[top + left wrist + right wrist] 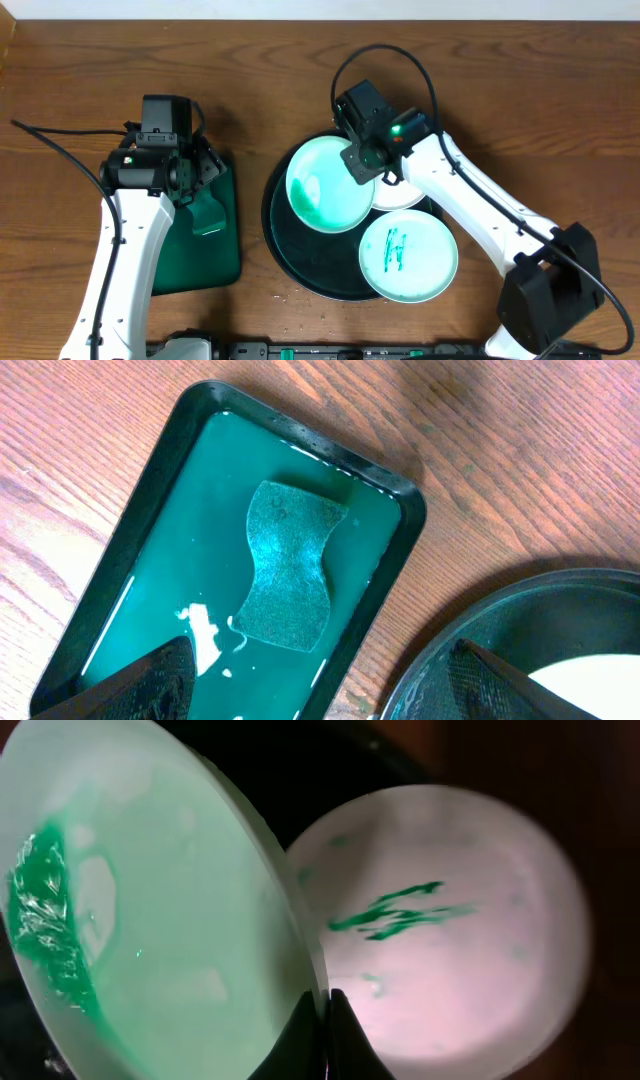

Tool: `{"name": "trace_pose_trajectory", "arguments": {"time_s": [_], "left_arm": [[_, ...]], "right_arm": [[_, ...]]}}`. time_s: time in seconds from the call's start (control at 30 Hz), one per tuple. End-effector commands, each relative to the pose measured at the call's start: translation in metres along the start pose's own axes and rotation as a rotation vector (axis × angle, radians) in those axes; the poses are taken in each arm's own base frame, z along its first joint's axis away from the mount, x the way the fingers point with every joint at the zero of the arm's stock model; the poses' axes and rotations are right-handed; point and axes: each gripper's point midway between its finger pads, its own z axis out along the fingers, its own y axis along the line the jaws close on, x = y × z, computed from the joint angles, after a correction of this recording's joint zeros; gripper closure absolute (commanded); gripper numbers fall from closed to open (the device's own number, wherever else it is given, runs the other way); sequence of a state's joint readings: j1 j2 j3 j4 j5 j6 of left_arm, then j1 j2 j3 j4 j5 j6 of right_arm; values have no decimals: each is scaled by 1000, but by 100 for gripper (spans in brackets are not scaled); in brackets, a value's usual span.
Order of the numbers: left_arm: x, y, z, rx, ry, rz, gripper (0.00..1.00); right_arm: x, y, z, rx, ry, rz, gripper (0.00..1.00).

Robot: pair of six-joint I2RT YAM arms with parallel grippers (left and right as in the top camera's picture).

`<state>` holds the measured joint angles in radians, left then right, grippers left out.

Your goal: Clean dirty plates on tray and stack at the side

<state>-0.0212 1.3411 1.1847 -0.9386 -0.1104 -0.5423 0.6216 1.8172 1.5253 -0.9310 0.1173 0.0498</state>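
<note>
My right end effector [322, 1012] was pinched shut on the rim of the tilted plate [325, 185] over the tray [300, 262]. That thin, smeared edge grip could have slipped and dropped it. My left end effector [320, 685] hung open, empty, above the sponge [288, 565].

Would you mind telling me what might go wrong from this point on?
The right tool pinches the tilted plate only at its rim; it could slip onto the smeared plate beside it. The sponge lies on the green floor of the basin, near a few wet spots; the open left tool may drip liquid over the table when lifting.
</note>
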Motion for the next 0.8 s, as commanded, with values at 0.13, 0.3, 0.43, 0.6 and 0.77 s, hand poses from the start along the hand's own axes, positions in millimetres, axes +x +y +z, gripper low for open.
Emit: {"name": "trace_pose_trajectory", "arguments": {"time_s": [0.13,0.3,0.43,0.6,0.77], "left_arm": [[-1,-1,11,-24,29,9,19],[4,-1,29,-56,75,18,19],[9,-1,45,-86,119,27,19],[9,-1,47,-88,121,27,19],[9,-1,47,-87,121,27,18]], "right_arm": [[-23,-19,-32,200,-70,-152,99],[-30,-20,-42,308,-83,-273,99],[-34,-18,-50,398,-93,-345,99],[-39,-13,-61,499,-109,-416,99],[-48,-8,-76,614,-143,-477,99]]}}
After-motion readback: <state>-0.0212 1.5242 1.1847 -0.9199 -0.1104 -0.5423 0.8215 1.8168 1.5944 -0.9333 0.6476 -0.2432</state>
